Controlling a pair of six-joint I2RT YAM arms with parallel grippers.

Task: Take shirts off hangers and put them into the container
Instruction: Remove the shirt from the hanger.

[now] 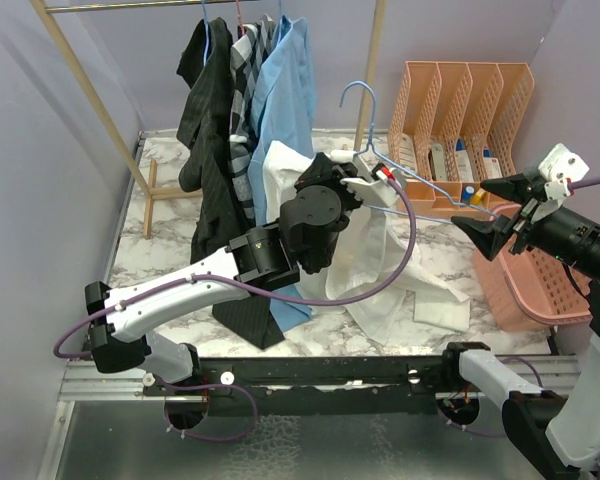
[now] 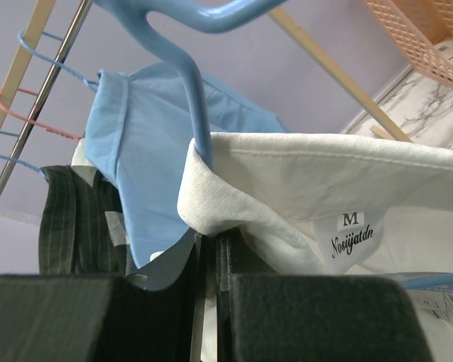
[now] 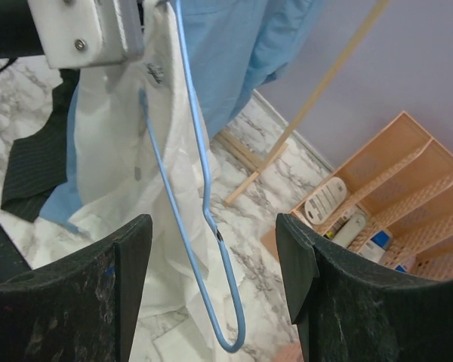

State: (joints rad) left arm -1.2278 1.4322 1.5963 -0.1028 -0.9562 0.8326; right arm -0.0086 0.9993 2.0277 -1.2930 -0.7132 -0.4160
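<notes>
My left gripper (image 1: 366,178) is raised over the table's middle, shut on the collar of the white shirt (image 1: 385,262), which hangs down onto the marble. A light blue wire hanger (image 1: 362,100) runs through that collar (image 2: 325,170); its neck (image 2: 198,124) enters the fabric just above the jaws. My right gripper (image 1: 469,204) is open beside the hanger's right end. In the right wrist view that end loop (image 3: 228,317) hangs between the open fingers (image 3: 132,271), touching neither. The black (image 1: 205,120), checked (image 1: 248,65) and light blue (image 1: 288,90) shirts stay on the rack. The salmon container (image 1: 528,290) sits at the right.
A wooden rack (image 1: 90,90) stands at the back left, with a pink hanger hook (image 2: 19,113) on its bar. A peach file organizer (image 1: 468,105) holding small items stands at the back right, behind the right gripper.
</notes>
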